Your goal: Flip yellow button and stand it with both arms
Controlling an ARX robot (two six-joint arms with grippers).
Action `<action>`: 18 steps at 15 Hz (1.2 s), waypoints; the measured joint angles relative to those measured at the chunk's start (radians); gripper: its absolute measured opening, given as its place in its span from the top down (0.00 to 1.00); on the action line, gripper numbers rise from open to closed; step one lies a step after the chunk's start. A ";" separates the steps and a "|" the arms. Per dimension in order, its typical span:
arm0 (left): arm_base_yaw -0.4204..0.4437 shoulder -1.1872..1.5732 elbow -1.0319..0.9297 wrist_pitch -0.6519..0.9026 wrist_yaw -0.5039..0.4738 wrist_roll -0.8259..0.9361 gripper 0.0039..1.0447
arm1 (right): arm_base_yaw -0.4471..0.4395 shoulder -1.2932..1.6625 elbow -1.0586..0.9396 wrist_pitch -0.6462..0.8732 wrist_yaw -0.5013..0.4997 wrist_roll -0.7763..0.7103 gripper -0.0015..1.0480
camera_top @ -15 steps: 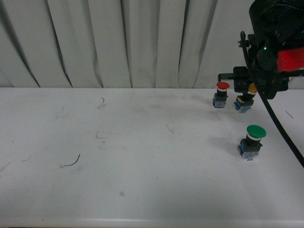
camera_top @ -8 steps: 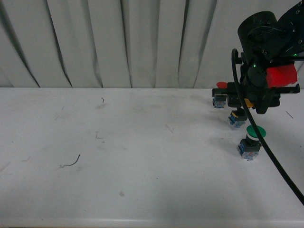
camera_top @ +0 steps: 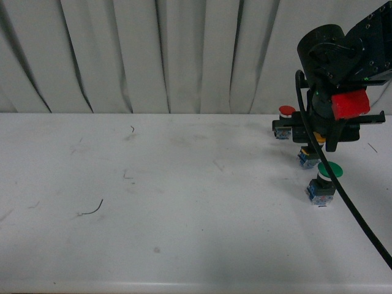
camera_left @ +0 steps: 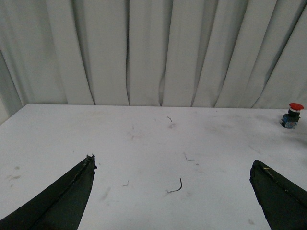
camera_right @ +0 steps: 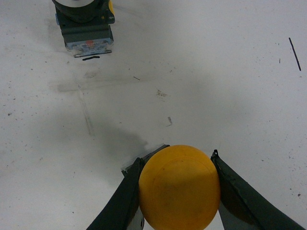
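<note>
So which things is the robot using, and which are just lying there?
Using: round yellow-capped push button with blue base; right gripper closed around its cap; left gripper open.
Lying about: red-capped button; green-capped button; thin black wire scrap.

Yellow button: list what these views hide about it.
Front view: the right gripper covers part of the cap of the yellow button; its base and the rest of the cap show.
Right wrist view: the cap hides its base, and the picture edge crops it.
Left wrist view: it is out of frame.
</note>
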 joint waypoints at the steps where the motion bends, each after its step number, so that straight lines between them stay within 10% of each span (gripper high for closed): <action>1: 0.000 0.000 0.000 0.000 0.000 0.000 0.06 | 0.000 0.007 0.013 -0.003 0.002 0.005 0.65; 12: 0.000 0.000 0.000 0.000 0.000 0.000 0.06 | 0.002 0.013 0.008 0.020 -0.025 0.031 0.65; 18: 0.000 0.000 0.000 0.000 0.000 0.000 0.06 | 0.002 0.013 0.012 0.027 -0.032 0.044 0.04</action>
